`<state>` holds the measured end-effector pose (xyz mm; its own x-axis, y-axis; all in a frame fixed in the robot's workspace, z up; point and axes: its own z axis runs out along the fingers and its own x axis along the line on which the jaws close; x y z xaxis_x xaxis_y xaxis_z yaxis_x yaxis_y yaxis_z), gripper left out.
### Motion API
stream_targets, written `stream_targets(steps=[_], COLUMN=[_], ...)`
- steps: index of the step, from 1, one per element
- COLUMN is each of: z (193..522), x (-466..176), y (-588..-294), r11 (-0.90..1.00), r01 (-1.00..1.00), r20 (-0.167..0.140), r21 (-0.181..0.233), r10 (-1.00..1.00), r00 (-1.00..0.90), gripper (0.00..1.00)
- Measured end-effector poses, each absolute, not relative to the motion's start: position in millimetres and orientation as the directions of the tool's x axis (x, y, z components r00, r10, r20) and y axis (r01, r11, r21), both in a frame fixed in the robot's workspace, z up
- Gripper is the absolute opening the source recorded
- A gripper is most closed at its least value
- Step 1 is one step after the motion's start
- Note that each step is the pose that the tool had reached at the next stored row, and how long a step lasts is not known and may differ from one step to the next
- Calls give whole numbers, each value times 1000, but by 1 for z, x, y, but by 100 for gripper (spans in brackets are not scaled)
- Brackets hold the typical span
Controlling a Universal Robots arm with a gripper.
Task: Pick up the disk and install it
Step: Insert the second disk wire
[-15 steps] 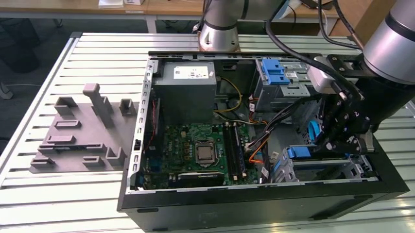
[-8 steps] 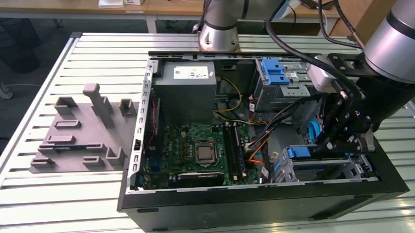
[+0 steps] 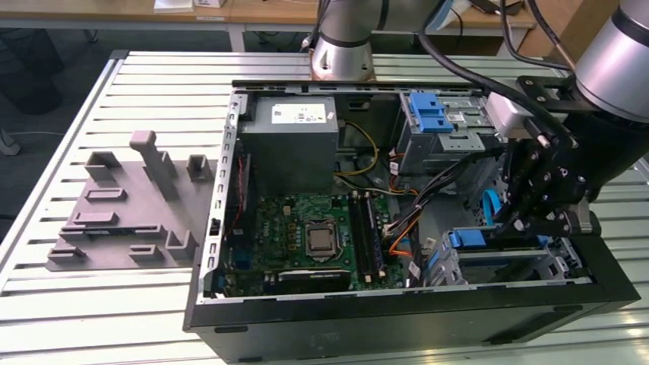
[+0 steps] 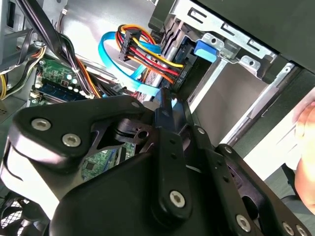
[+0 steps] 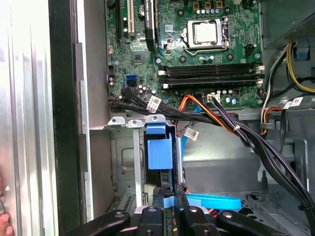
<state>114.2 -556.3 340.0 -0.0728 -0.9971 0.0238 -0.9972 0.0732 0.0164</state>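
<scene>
A lab or workshop is suggested, probably, by the slatted metal table (image 3: 112, 304), the opened computer case (image 3: 406, 319) (motherboard exposed) and wooden desks (image 3: 264, 11) behind.

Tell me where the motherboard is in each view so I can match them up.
Exterior view: motherboard on the case floor, toward the exterior view's left of the drive cage.
Second wrist view: green board behind the black cables.
First wrist view: green board beyond the drive cage.
Shared landmark: blue flat cable.
</scene>
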Motion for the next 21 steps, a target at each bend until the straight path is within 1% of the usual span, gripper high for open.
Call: stream_targets(steps=[10, 12, 21], z=[346, 346, 346], x=[114, 114, 114], y=[-556, -556, -556], r11=[73, 73, 73], r01=[-997, -997, -997], r20=[24, 24, 24], r21=[17, 17, 17], r10=[-997, -997, -997], r00=[-73, -73, -73], gripper=[22, 11, 11])
